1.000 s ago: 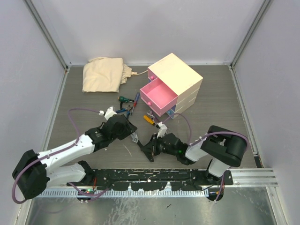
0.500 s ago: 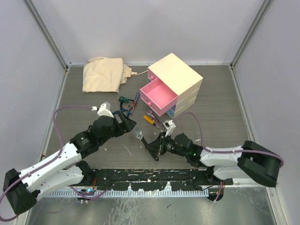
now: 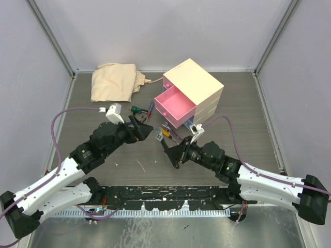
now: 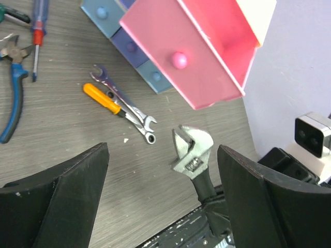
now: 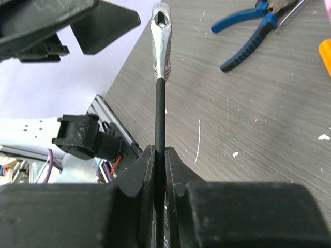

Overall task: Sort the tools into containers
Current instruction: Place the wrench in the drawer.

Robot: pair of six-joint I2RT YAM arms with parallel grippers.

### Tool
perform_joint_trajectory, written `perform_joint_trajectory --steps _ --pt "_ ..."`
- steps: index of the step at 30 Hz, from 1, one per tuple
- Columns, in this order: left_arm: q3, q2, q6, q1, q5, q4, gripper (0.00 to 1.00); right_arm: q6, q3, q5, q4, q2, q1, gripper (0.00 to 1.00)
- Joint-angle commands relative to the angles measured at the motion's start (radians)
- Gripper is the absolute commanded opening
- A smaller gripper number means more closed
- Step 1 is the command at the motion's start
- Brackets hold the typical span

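Note:
My right gripper is shut on the black handle of the adjustable wrench, whose silver head points away from it. In the top view the right gripper holds the wrench up beside my left gripper. The left gripper stands open around the wrench head without touching it. On the table lie the orange screwdriver, two spanners and the blue pliers. The cream chest has its pink drawer pulled open; the blue drawers are shut.
A folded beige cloth bag lies at the back left. A green-handled screwdriver and a red-and-blue screwdriver lie left of the chest. Grey walls close in the table on three sides.
My left jaws have opened wide off the wrench. Both hands have risen higher above the table, the right one carrying the wrench along.

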Motion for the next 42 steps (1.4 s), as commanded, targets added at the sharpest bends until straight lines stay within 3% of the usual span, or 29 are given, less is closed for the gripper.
perform_joint_trajectory --steps 1,9,14,26,32,37,42 --pt "0.082 0.013 0.031 -0.002 0.095 0.104 0.87 0.03 0.084 0.098 0.036 -0.027 0.004 0.01" --pt "0.197 0.05 0.057 -0.001 0.204 0.131 0.87 0.12 0.236 0.356 0.152 0.032 0.004 0.01" --pt "0.258 0.068 0.079 -0.003 0.283 0.134 0.8 0.155 0.299 0.473 0.292 0.087 0.004 0.0" --pt "0.294 0.169 0.018 -0.01 0.451 0.31 0.64 0.273 0.341 0.367 0.557 0.165 -0.013 0.0" --pt "0.298 0.177 -0.018 -0.012 0.503 0.385 0.48 0.283 0.342 0.314 0.581 0.153 -0.021 0.01" --pt "0.315 0.198 -0.054 -0.018 0.549 0.445 0.43 0.29 0.337 0.292 0.62 0.166 -0.027 0.0" --pt "0.331 0.227 -0.064 -0.037 0.573 0.453 0.28 0.288 0.338 0.273 0.638 0.17 -0.041 0.0"
